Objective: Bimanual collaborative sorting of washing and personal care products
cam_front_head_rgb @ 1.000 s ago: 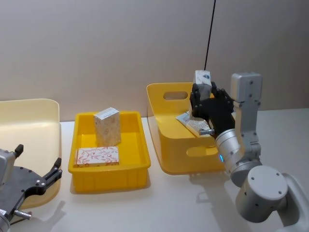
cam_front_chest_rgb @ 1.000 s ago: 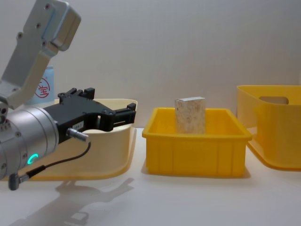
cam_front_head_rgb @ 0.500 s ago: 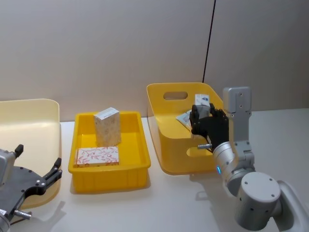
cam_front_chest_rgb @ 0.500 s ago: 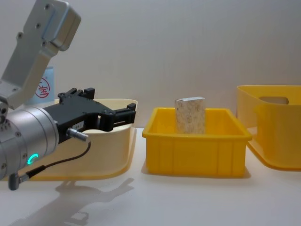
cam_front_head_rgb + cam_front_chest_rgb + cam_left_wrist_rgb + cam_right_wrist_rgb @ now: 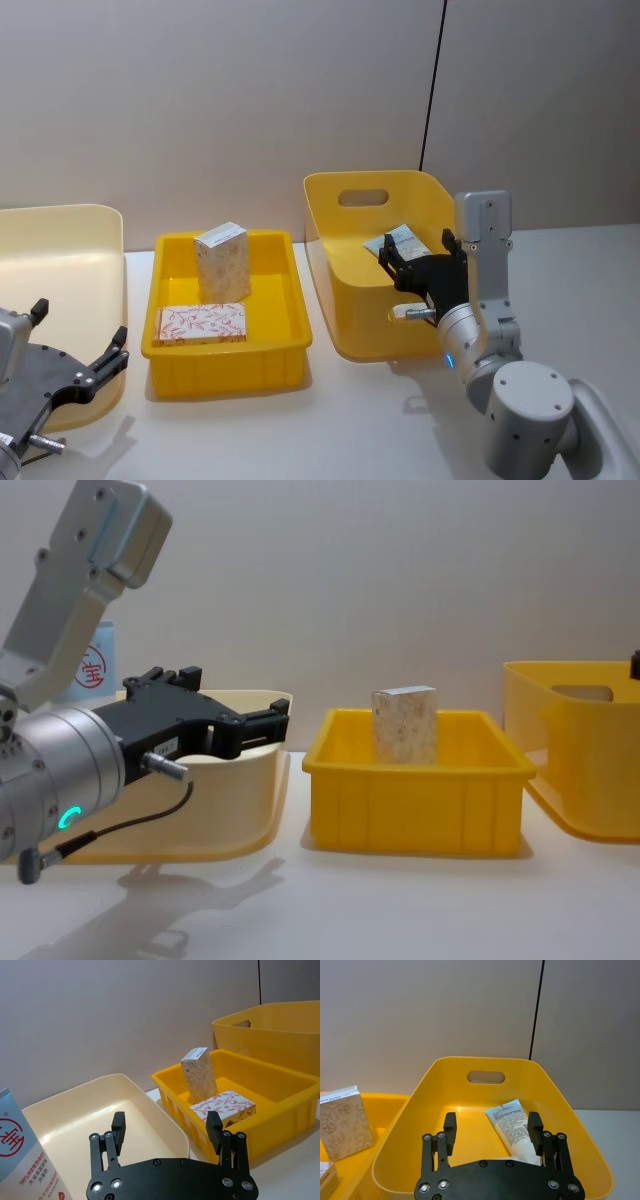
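Two patterned boxes (image 5: 212, 292) sit in the shallow yellow tray (image 5: 290, 345), while beside it the right gripper (image 5: 493, 1132), jaws wide and empty, hangs over the squeeze tube (image 5: 512, 1126) lying inside the deep yellow bin (image 5: 410, 1130).

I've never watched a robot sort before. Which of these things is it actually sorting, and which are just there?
Being sorted:
- pale-blue tube, lying in the deep yellow bin
- upright patterned box
- flat patterned box
- white red-printed bottle

Just there:
- shallow yellow tray
- cream bin
- black cable
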Action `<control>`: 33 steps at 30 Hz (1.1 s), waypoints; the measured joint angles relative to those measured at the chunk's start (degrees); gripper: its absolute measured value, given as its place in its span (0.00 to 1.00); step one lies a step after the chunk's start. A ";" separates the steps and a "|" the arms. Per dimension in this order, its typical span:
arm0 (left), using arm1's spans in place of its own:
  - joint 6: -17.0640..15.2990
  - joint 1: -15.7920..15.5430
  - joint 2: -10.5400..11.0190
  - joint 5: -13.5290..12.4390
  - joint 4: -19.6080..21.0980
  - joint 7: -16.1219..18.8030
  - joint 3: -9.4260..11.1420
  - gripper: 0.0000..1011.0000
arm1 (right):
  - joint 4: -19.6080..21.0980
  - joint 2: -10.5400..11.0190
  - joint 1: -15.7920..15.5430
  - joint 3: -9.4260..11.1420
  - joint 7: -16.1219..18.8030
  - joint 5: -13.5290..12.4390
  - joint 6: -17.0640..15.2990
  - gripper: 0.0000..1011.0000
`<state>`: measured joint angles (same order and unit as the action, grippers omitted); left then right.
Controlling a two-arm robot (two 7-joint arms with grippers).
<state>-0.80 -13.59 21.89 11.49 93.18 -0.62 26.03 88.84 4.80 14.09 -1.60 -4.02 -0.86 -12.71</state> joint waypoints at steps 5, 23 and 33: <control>0.00 0.00 0.00 0.00 0.00 0.00 0.00 0.99 | -0.17 -0.06 -0.02 0.02 -0.09 0.08 -0.21 0.99; 0.00 0.00 0.00 0.00 0.00 0.00 0.00 0.99 | -0.42 -0.24 -0.04 0.14 -0.17 0.20 -0.40 0.99; 0.00 0.00 0.00 0.00 0.00 0.00 0.00 0.99 | -0.19 -0.56 -0.19 0.47 0.82 -0.12 3.50 0.99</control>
<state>-0.80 -13.59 21.89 11.48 93.18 -0.62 26.02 88.64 4.24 13.90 -1.13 -3.20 -0.98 -9.22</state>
